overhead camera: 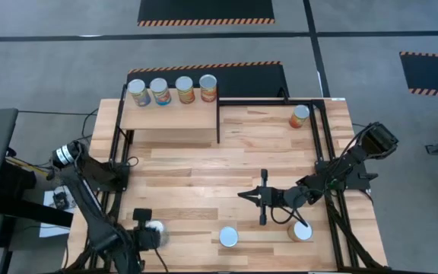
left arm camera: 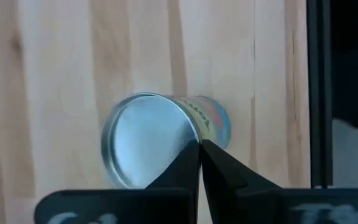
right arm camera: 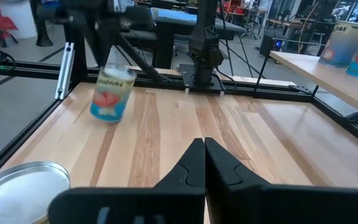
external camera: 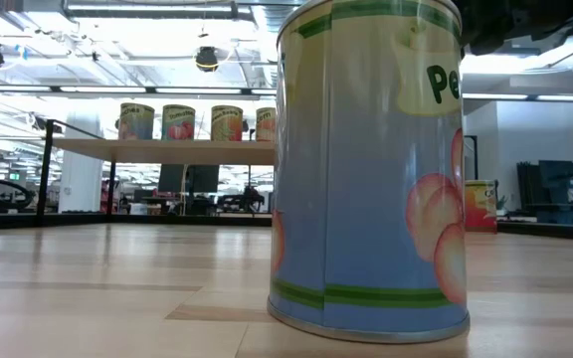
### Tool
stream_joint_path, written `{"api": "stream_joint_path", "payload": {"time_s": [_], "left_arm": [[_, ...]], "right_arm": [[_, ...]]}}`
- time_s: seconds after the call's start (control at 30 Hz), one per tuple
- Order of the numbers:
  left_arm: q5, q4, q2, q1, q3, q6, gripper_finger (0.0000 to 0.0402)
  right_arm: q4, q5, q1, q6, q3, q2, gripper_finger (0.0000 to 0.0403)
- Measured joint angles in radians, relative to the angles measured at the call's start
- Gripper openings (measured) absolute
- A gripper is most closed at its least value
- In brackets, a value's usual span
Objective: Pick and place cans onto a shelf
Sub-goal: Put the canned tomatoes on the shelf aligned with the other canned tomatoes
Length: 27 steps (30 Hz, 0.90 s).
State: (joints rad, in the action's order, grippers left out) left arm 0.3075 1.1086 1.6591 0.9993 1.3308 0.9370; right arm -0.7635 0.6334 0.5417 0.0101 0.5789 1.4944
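Four cans (overhead camera: 172,90) stand in a row on the light-wood shelf (overhead camera: 169,116) at the far left; they also show in the low view (external camera: 197,121). One can (overhead camera: 299,116) stands at the far right of the table. Three cans stand near the front edge: one (overhead camera: 155,232) under my left gripper (overhead camera: 144,227), one in the middle (overhead camera: 228,237), one at the right (overhead camera: 301,230). My left gripper (left arm camera: 201,144) is shut, pointing down over the edge of that can's silver top (left arm camera: 143,138). My right gripper (overhead camera: 243,195) is shut and empty above the table's middle, pointing left. My left gripper's shut fingertips (left arm camera: 191,155) come from above and stand over the rim of the can's silver top (left arm camera: 188,127). I cannot tell whether they touch it. The can (right arm camera: 112,93) rests on the table and looks slightly tilted.
The middle front can (external camera: 366,169), blue with peaches, fills the low view; its top shows in the right wrist view (right arm camera: 17,185). Black frame rails (overhead camera: 329,175) run along the table's left and right sides. Bare planks (overhead camera: 204,175) lie between the shelf and the front cans.
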Motion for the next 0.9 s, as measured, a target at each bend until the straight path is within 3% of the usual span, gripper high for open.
{"api": "stream_joint_path", "payload": {"time_s": [0.23, 0.47, 0.67, 0.9], "left_arm": [[0.072, 0.052, -0.210, -0.175, 0.001, -0.126, 0.0000], [0.100, 0.158, -0.401, -0.515, 0.010, -0.356, 0.0000], [0.090, 0.292, -0.429, -0.861, 0.121, -0.588, 0.0000], [0.063, 0.332, -0.389, -1.204, 0.234, -0.839, 0.0000]], "right_arm": [[-0.028, -0.001, -0.038, -0.050, 0.000, 0.000, 0.0011], [-0.033, -0.012, -0.101, -0.091, 0.000, 0.000, 0.0011], [-0.033, -0.034, -0.132, -0.144, 0.000, -0.010, 0.0011], [-0.028, -0.045, -0.160, -0.193, 0.001, -0.049, 0.0012]]}}
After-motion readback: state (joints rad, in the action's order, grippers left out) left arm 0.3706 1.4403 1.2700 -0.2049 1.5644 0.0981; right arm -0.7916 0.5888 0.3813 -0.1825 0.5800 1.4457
